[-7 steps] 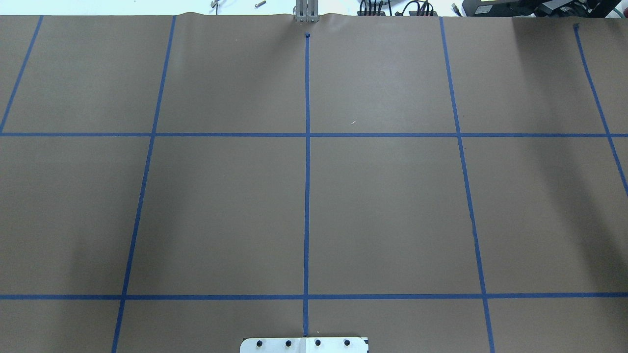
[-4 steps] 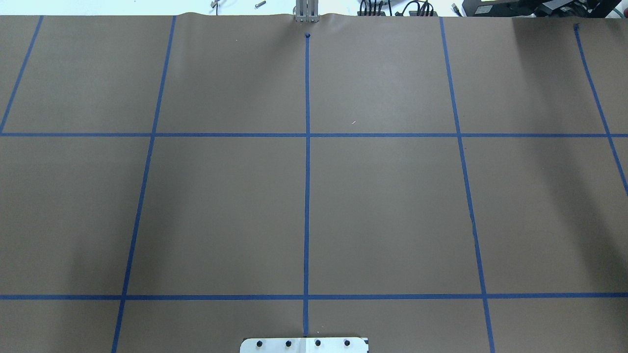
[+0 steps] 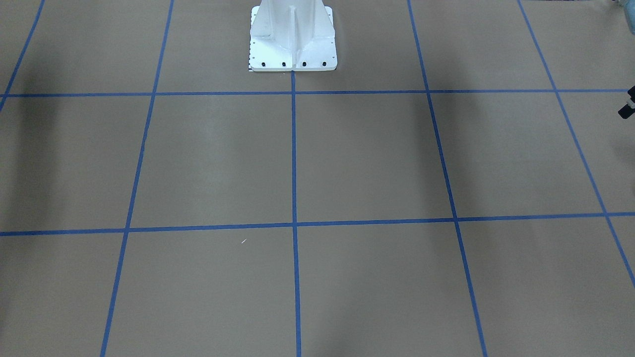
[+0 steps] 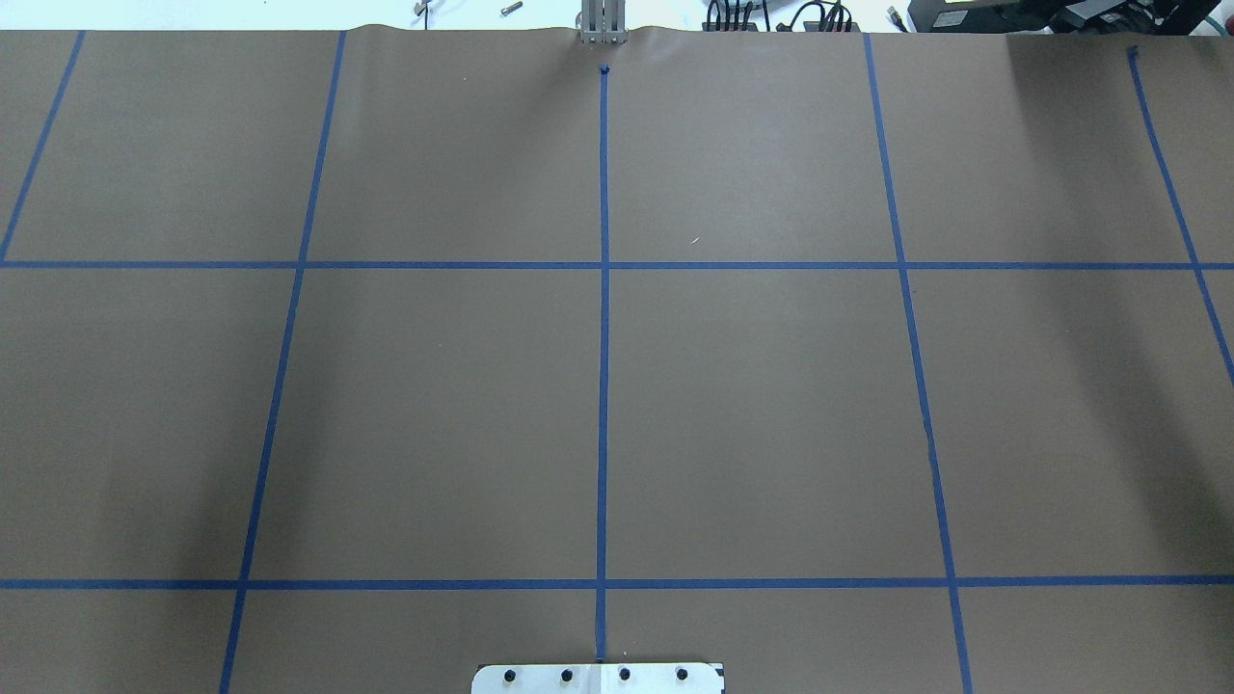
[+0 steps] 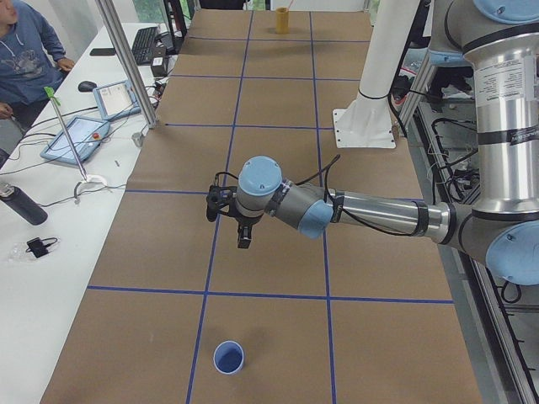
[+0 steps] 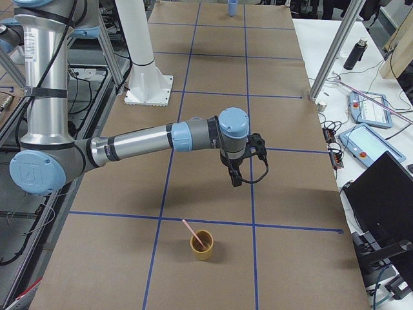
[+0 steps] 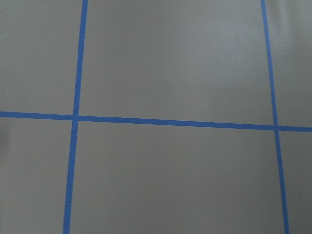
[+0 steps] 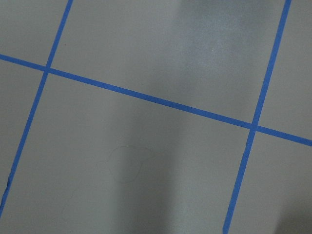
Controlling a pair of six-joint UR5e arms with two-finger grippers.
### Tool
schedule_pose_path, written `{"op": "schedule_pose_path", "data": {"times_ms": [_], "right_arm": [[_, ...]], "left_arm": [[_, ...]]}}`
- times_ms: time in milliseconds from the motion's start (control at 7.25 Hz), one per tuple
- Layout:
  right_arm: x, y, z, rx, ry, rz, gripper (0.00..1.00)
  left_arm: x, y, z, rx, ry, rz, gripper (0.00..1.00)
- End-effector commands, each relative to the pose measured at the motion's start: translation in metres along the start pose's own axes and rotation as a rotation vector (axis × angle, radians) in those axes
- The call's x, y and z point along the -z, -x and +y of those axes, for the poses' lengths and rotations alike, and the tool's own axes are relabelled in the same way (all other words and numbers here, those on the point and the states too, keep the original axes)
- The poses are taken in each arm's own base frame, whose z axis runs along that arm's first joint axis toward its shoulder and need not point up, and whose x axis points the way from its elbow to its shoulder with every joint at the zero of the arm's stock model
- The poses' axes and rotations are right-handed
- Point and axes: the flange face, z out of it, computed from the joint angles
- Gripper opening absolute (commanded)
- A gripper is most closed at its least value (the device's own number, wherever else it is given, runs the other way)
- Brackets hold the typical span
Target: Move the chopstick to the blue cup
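Nothing shifts in the overhead view since the earlier frames: the brown-papered tabletop (image 4: pixel 771 386) and its blue tape grid (image 4: pixel 603 289) look the same, with no arm in shot.

From my remote station, the side cameras carry the story. The chopstick (image 6: pixel 193 231), a thin pale pink stick, stands tilted in a tan cup (image 6: pixel 203 250) near the tabletop's end on the robot's right, its upper part leaning out over the rim. The blue cup (image 5: pixel 228 358), small, tapered and upright with a darker blue inside, sits at the opposite end, on the robot's left. The two are well apart, which I judge is why each arm is stretched out over its own end of the table.

The right pincer (image 6: pixel 235 181) hangs pointing down above the paper, near the tan cup but not touching it. The left pincer (image 5: pixel 244 241) hangs likewise, short of the blue cup. Neither carries anything that I can see. Whether their fingers are apart or together I cannot tell from these side views. Both wrist cameras show only paper and tape. I judge the transfer has not yet begun.
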Motion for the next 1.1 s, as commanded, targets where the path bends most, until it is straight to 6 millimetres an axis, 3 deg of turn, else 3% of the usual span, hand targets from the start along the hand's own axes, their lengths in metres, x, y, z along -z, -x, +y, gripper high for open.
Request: {"op": "schedule_pose_path", "data": {"times_ms": [0, 276, 414, 690, 966], "right_arm": [[-0.008, -0.001, 0.000, -0.001, 0.016, -0.004, 1.00], [-0.012, 0.002, -0.001, 0.004, 0.023, -0.011, 1.00], [-0.015, 0.001, -0.001, 0.004, 0.029, -0.012, 1.00], [-0.018, 0.003, -0.002, 0.008, 0.036, -0.013, 1.00], [-0.020, 0.001, -0.002, 0.004, 0.039, -0.013, 1.00]], "left_arm": [[-0.036, 0.069, 0.001, -0.244, 0.064, -0.126, 0.97], [-0.030, 0.153, -0.008, -0.317, 0.070, -0.154, 0.97], [-0.039, 0.189, -0.003, -0.308, 0.101, -0.153, 0.97], [-0.052, 0.231, 0.007, -0.220, 0.137, -0.153, 0.98], [-0.052, 0.251, -0.007, -0.177, 0.147, -0.169, 0.97]]}}
